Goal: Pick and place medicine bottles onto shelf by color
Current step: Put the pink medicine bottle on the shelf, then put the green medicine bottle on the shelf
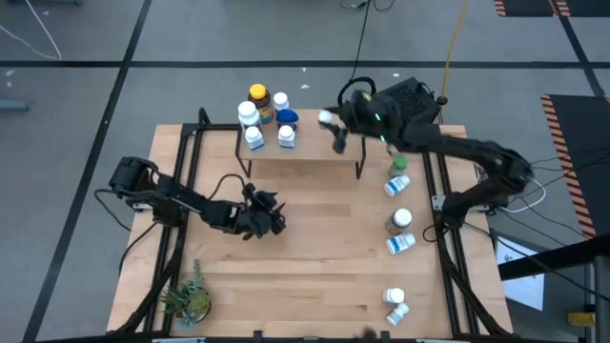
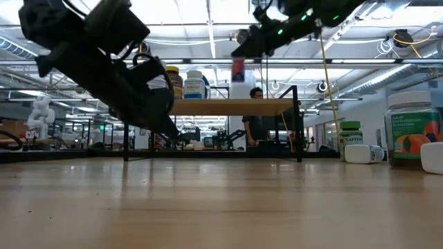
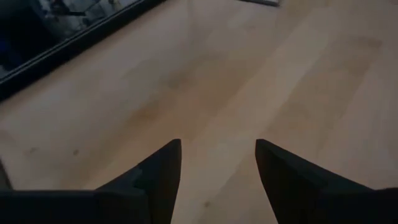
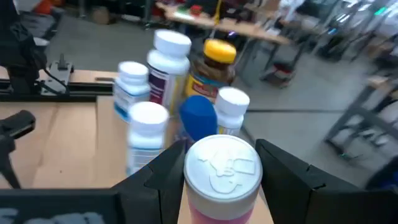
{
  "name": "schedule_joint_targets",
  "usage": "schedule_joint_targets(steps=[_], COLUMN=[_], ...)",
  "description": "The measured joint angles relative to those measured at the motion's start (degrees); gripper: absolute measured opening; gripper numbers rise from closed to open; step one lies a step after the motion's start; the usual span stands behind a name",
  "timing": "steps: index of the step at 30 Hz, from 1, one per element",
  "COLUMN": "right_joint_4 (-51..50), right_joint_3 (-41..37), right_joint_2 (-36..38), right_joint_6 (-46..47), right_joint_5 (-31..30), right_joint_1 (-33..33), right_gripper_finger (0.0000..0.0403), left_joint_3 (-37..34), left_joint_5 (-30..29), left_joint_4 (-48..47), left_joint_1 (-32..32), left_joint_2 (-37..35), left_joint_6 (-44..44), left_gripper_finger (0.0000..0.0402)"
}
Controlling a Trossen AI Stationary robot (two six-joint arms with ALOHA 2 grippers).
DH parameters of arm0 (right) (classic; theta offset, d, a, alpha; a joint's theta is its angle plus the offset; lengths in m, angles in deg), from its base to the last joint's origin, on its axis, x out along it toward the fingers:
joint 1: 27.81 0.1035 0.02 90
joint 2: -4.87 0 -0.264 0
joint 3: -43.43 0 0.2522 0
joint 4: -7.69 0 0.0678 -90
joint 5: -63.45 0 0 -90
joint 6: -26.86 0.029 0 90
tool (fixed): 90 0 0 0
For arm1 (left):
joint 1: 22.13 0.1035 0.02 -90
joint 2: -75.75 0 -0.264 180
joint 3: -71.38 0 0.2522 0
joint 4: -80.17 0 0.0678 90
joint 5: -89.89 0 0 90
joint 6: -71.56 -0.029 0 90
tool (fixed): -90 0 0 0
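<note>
My right gripper (image 1: 332, 126) hangs over the light-wood shelf (image 1: 315, 160) at the far side, shut on a white-capped, pink-labelled medicine bottle (image 4: 222, 168). Several bottles stand on the shelf's left end: an amber yellow-capped one (image 1: 257, 96), a blue one (image 1: 287, 119) and white ones (image 1: 250, 114). In the low view the pink bottle (image 2: 239, 70) floats above the shelf board (image 2: 235, 106). My left gripper (image 3: 217, 146) is open above bare tabletop left of centre (image 1: 270, 213), with nothing between its fingers. My right gripper pinches the pink-labelled bottle between its two fingers, on opposite sides of its body just under the white cap (image 4: 186, 180). The fingers reach in roughly level from the table's right. The bottle stands upright in the hold, lifted clear above the shelf.
More bottles stand or lie along the table's right side: a green-capped one (image 1: 398, 164), white ones (image 1: 401, 220), and two near the front edge (image 1: 395, 304). A small potted plant (image 1: 188, 301) sits at the near left corner. A person (image 2: 256, 121) shows beyond the table.
</note>
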Motion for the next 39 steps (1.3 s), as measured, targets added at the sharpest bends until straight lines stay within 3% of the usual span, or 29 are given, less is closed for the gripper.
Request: schedule_joint_targets(steps=[7, 13, 21, 29, 32, 39], right_joint_4=[-0.3, -1.6, -2.4, -2.5, -2.8, -9.6], right_joint_3=[12.2, 15.1, 15.1, 15.0, 15.0, 15.0], right_joint_2=[-14.8, -20.9, -20.6, -20.1, -18.5, -11.2], right_joint_6=[4.2, 4.8, 6.3, 6.3, 5.9, 5.5], right_joint_5=[12.5, 14.6, 14.5, 14.5, 14.5, 14.5], right_joint_1=[-8.3, -9.5, -9.9, -9.9, -9.9, -9.4], right_gripper_finger=[0.0168, 0.0173, 0.0188, 0.0237, 0.0247, 0.0251], left_joint_3=[-1.4, -1.4, -1.4, -1.4, -1.4, -1.4], left_joint_5=[7.5, 8.7, 8.9, 14.6, 16.8, 15.8], left_joint_4=[5.1, 6.4, 6.5, 7.4, 4.2, 2.2], left_joint_1=[3.4, 3.9, 5.8, 10.1, 10.9, 12.1], left_joint_2=[0.0, 0.0, 0.0, 0.0, 0.0, 0.0], left_joint_6=[-3.7, -8.1, -14.8, -20.1, -19.2, -19.8], left_gripper_finger=[0.0207, 0.0207, 0.0207, 0.0207, 0.0207, 0.0207])
